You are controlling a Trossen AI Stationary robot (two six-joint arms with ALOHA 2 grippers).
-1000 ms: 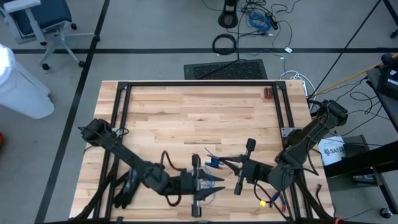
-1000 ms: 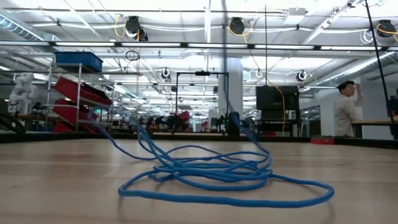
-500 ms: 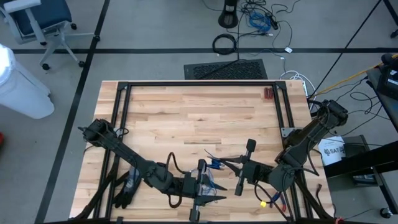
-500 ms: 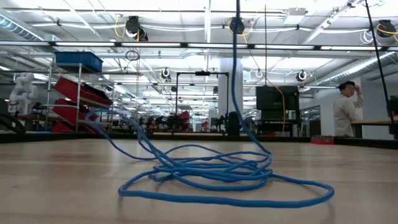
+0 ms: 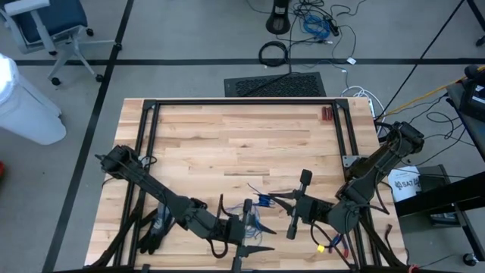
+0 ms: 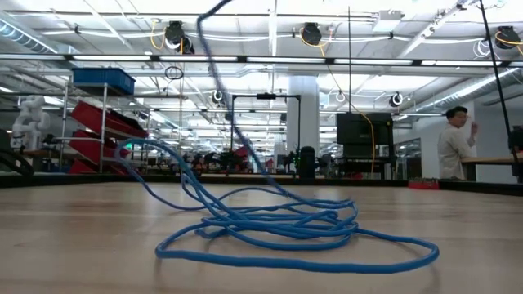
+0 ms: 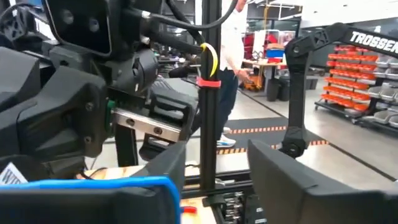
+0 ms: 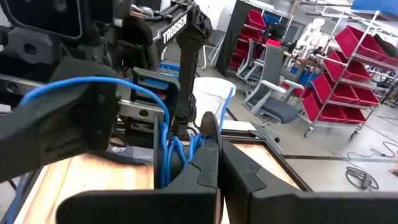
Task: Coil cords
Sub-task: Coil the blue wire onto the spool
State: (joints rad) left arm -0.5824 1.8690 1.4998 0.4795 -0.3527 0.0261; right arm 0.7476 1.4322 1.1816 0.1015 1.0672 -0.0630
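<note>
High view: two dark arms are reaching in over the near half of the table (image 5: 227, 136). Part of one blue cord (image 5: 258, 202) is hanging between them as a small bundle at the right gripper's tip, thin strands trailing left and far of it. The left gripper (image 5: 248, 231) is sitting at the near edge just near of the cord; the right gripper (image 5: 267, 199) is pointing left, its tip at the bundle. Among the left arm's struts one black glove (image 5: 154, 230) is lying.

Low view: the cord (image 6: 286, 233) is spreading in several flat loops, long axis left to right, with one strand rising up and left out of view. One person (image 6: 454, 147) is standing far right in the room behind.

Left wrist view: the two fingers (image 7: 292, 180) are standing wide apart and holding nothing; a blue strand (image 7: 93, 185) is crossing beside one.

Right wrist view: the two fingers (image 8: 211, 162) are pressing together, with blue strands (image 8: 168, 146) hanging just beyond their tips; they are pinching the cord.
</note>
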